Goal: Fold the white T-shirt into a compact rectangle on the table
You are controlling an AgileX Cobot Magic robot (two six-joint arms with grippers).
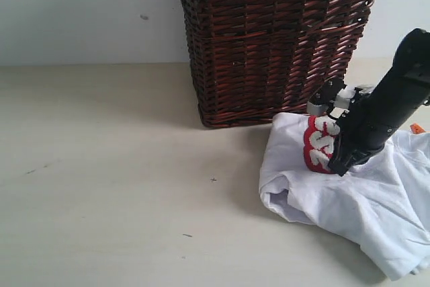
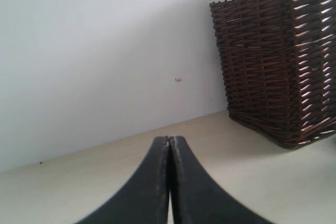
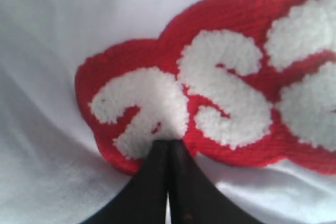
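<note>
The white T-shirt (image 1: 349,199) lies crumpled on the table (image 1: 101,166) at the right, in front of the basket. Its red strip with fuzzy white lettering (image 1: 319,142) bulges up, and a small orange tag (image 1: 416,128) shows at the far right. My right gripper (image 1: 338,168) comes down onto the strip's lower edge. In the right wrist view the right gripper (image 3: 168,142) is shut with its tips at the lettering (image 3: 220,93), and creases in the cloth run in toward them. My left gripper (image 2: 169,139) is shut with nothing in it, above bare table, and is out of the exterior view.
A tall dark brown wicker basket (image 1: 269,45) with a lace-trimmed liner stands at the back, right behind the shirt, and also shows as the basket (image 2: 278,66) in the left wrist view. A pale wall runs behind the table. Bare tabletop stretches to the left.
</note>
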